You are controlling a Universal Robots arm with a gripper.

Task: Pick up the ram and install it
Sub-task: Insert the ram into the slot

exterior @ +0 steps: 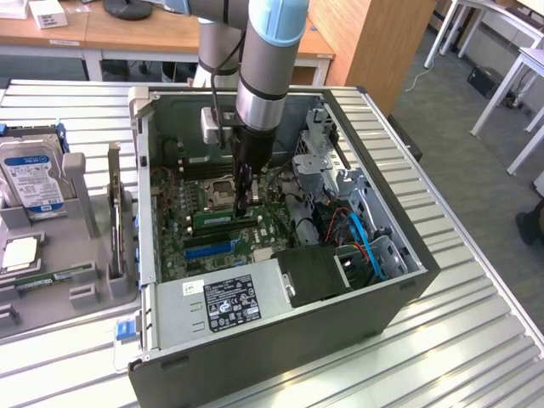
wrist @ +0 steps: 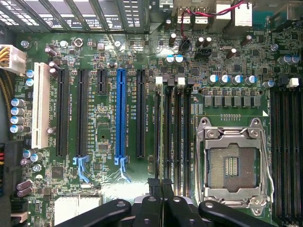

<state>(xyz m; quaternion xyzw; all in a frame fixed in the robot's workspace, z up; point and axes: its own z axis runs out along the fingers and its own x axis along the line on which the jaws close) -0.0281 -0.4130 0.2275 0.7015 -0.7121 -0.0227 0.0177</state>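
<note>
Green and thin, the ram [exterior: 223,218] stands on its long edge in the memory slot beside the empty CPU socket [exterior: 223,189], just at the socket's 6 o'clock in the exterior view. Standing that way, its contact edge probably faces down into the slot, which is how it has to seat.

The gripper [exterior: 246,202] reaches straight down from the arm onto the stick's end at 3 o'clock. Its fingers are drawn narrow and appear nipped on the ram's upper edge, a pinch that suits so thin a board. Whether the stick is fully seated cannot be told.

In the wrist view the gripper [wrist: 162,201] lines up with 1 of the dark memory slots [wrist: 173,137] next to the socket [wrist: 232,163], so the grip runs along the slot and not across it.

The computer case [exterior: 340,340] lies on its side with the motherboard facing up, which likely lets the arm work vertically. At the case's 9 o'clock a grey tray [exterior: 102,280] holds a hard drive [exterior: 30,178] and 1 more green stick [exterior: 55,277], well apart from the gripper.
</note>
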